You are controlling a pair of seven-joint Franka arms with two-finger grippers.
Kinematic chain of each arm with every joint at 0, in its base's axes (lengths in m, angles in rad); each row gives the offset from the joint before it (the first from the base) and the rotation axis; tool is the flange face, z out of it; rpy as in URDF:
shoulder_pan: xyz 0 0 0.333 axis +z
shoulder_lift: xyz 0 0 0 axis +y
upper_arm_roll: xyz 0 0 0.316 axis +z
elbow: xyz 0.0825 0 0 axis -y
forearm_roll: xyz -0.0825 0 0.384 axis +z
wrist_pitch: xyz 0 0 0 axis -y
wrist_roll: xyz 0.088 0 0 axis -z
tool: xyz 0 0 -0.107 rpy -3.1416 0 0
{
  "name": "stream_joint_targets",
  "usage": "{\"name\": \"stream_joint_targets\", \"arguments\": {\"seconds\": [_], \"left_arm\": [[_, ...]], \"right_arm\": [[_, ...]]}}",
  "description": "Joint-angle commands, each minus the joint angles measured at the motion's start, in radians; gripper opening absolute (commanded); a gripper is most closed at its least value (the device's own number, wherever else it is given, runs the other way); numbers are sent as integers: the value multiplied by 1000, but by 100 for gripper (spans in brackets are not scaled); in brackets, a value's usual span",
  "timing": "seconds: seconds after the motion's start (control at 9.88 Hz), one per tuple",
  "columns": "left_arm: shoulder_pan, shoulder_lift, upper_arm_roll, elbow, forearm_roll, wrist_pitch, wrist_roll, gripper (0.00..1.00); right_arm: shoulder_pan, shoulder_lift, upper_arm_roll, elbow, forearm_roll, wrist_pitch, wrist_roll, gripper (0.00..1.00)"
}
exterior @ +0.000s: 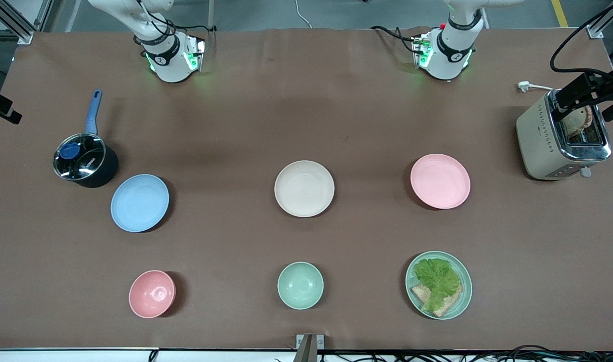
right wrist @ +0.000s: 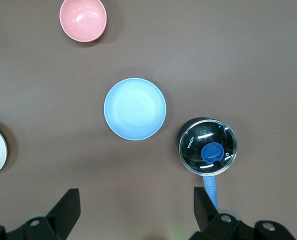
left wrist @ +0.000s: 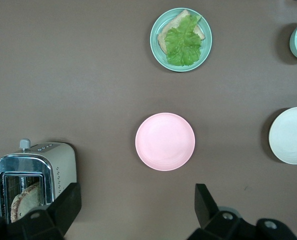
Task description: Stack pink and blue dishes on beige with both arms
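Note:
The cream-beige plate [exterior: 304,188] lies bare at the table's middle. The pink plate [exterior: 440,181] rests toward the left arm's end and the light blue plate [exterior: 139,202] toward the right arm's end, each empty and apart from the others. High over bare table beside the pink plate [left wrist: 165,141], my left gripper [left wrist: 137,207] is open and holds nothing. My right gripper [right wrist: 136,209] is likewise open and empty, high over bare table beside the blue plate [right wrist: 135,108]. Both grippers show in the front view.
A lidded saucepan [exterior: 84,161] with a blue handle stands beside the blue plate. A toaster [exterior: 563,136] sits at the left arm's end. Nearer the front camera are a pink bowl [exterior: 151,293], a mint bowl [exterior: 300,285] and a mint plate [exterior: 466,289] with lettuce and bread.

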Motion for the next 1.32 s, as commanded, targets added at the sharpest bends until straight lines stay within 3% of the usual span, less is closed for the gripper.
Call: {"name": "stream_joint_targets", "arguments": {"seconds": [0.0,0.41,0.61,0.81,1.01,1.22], "left_arm": [[1,-12,-4,-44,2,-5,-15,100],[2,0,5,-61,-15,-8,3,100],[-5,9,33,-195,-70,95,26,100],[-3,15,37,-376,-107,242,81,100],[-3,73,41,-536,-108,435,182,100],[3,173,41,-605,-110,571,290,100]], "right_arm": [[-3,-8,1,-10,-10,0,-10,100],[-3,43,1,-1,-13,41,-30,100],[-11,84,-5,-15,2,81,-83,100],[-49,167,-6,-68,95,130,-108,100],[-112,207,-6,-179,160,283,-261,100],[-129,262,-13,-301,247,445,-368,100]]}}
